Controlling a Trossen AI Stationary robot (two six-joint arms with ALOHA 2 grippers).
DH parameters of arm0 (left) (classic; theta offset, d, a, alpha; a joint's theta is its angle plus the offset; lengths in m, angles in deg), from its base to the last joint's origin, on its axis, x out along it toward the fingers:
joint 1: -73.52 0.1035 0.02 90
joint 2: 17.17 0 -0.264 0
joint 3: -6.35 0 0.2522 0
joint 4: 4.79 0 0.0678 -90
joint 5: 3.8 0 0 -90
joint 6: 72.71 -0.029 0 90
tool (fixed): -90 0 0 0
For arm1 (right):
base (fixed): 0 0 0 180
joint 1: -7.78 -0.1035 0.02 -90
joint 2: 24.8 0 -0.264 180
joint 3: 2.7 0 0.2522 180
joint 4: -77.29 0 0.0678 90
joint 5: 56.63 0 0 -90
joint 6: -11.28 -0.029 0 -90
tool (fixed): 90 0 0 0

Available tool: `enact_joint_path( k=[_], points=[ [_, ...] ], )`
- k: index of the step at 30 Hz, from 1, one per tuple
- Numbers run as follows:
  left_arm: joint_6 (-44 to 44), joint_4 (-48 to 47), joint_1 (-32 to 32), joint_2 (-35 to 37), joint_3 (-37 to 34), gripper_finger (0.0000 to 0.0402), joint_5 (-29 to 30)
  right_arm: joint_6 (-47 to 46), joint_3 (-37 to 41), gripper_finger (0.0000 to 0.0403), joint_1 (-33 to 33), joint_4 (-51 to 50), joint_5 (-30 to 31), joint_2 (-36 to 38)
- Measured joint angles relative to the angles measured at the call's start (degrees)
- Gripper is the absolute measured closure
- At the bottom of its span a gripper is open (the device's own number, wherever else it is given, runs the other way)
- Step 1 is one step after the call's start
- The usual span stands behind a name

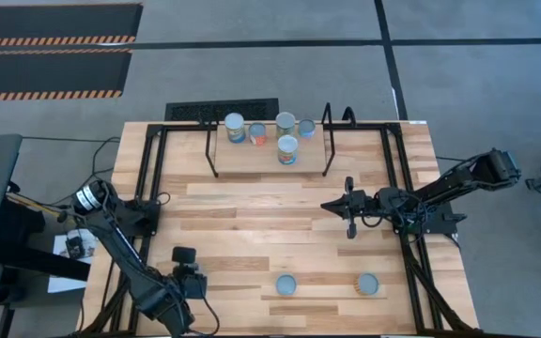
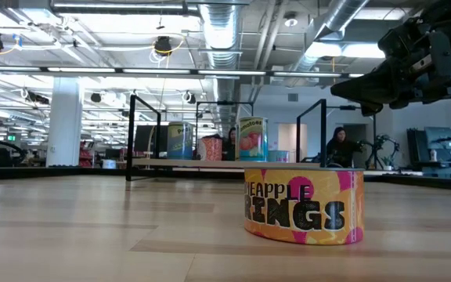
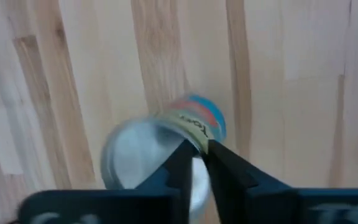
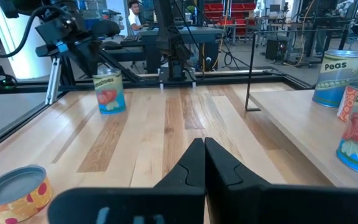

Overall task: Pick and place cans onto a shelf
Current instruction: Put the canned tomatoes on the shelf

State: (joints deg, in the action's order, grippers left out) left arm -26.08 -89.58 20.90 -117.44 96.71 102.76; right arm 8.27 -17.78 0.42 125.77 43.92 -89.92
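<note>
The shelf stands at the table's far edge with several cans on its board, among them a blue peas can and a tomato can. Two flat cans stand near the table's near edge; a yellow pineapple can fills the low view. An upright tomato can stands at the near left, below my left gripper, which is shut above its silver top. My right gripper is shut and empty over the table's right middle.
Black frame rails run along the table's left and right sides. The shelf's wire end frames rise above the board. Bare wood lies between the shelf and the near cans. People sit in the room beyond.
</note>
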Motion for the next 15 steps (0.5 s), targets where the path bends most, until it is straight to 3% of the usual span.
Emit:
enact_joint_path(
  k=[3,15],
  points=[
    [-1.4,-0.2,0.2,0.1,0.0,0.0395,1.3,0.0,0.0,0.0392,0.0,0.0,0.0,0.0],
    [-12.0,0.1,10.6,2.6,0.0,0.0401,7.6,0.4,0.0,0.0392,0.0,0.6,0.0,0.0]
  ],
)
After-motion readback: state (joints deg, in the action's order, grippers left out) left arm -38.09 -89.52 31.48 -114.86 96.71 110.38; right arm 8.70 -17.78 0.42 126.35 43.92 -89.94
